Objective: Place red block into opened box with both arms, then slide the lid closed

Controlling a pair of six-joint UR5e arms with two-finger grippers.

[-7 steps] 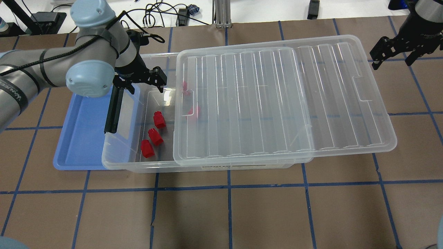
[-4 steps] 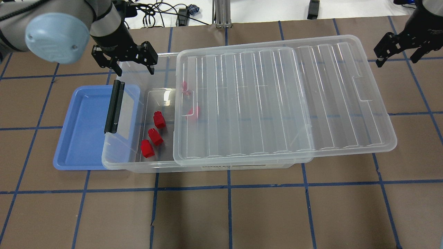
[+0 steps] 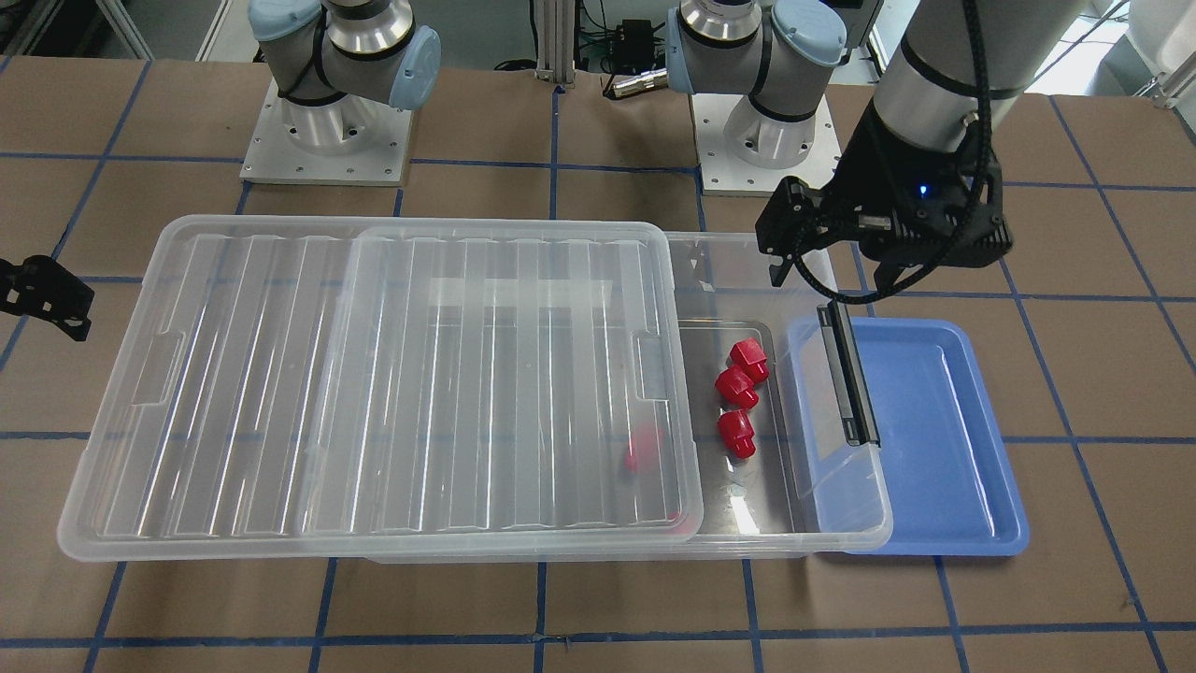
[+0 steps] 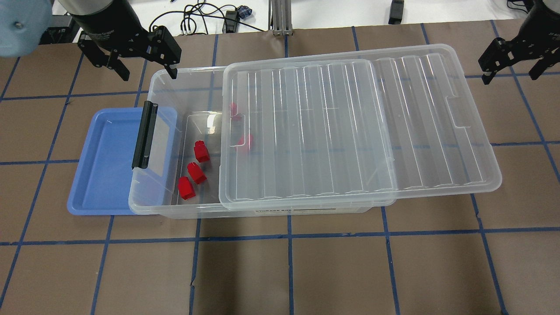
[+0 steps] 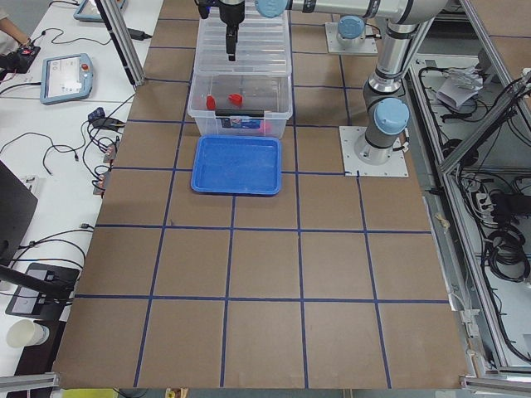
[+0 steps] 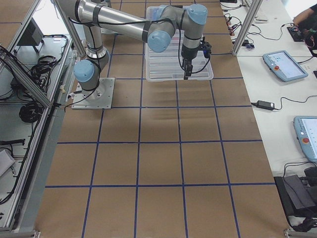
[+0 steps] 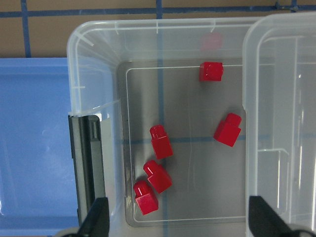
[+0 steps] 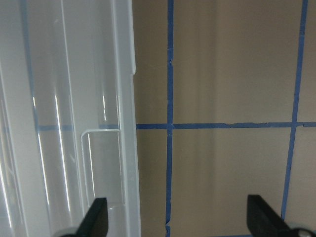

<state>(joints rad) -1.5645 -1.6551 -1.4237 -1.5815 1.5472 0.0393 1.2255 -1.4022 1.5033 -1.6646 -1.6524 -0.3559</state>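
While leaving the red blocks (image 4: 196,172) lying in the box (image 4: 183,211), left of centre, turning to the lid (image 4: 358,127) overhanging rightward: setting the right gripper (image 4: 511,74), wide open at upper right, against its edge and pushing evenly; holding the left gripper (image 4: 148,73), equally wide, clear at upper left.

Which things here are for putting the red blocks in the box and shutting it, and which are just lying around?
For the job:
- red blocks, five inside the box
- box
- lid, slid partly open
- left tool, open
- right tool, open

Just lying about:
- blue tray, at the box's latch end
- cables, past the table's far edge
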